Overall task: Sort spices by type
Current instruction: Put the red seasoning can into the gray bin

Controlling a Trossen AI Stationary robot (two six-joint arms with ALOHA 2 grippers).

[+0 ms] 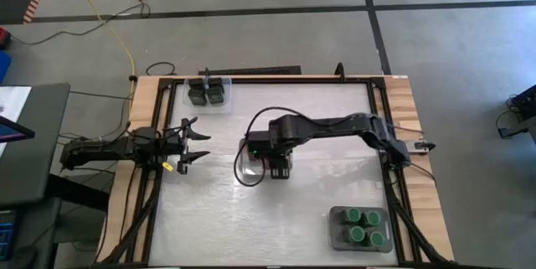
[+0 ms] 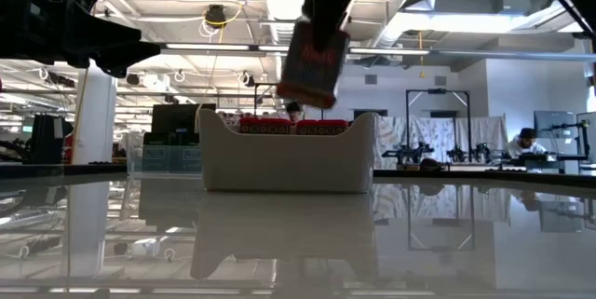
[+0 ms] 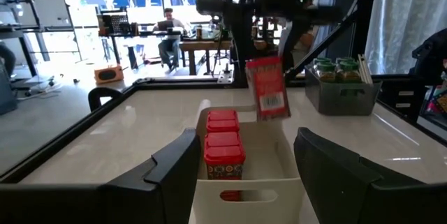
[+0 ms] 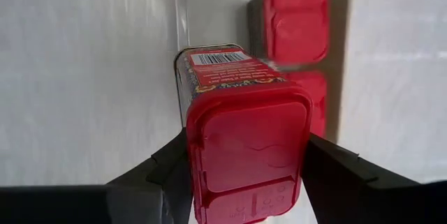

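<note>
Low view: glossy white table mirrors workshop ceiling lights.

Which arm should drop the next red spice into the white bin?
Right. The right gripper already clamps a red square-capped spice tin above the white bin holding other reds; the left gripper is open, empty, beside it.

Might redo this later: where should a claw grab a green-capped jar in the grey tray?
By its round cap, from straight above: the green-capped jars stand upright, packed together, and the grey tray walls block their sides. The right claw holds a red spice tin.
</note>
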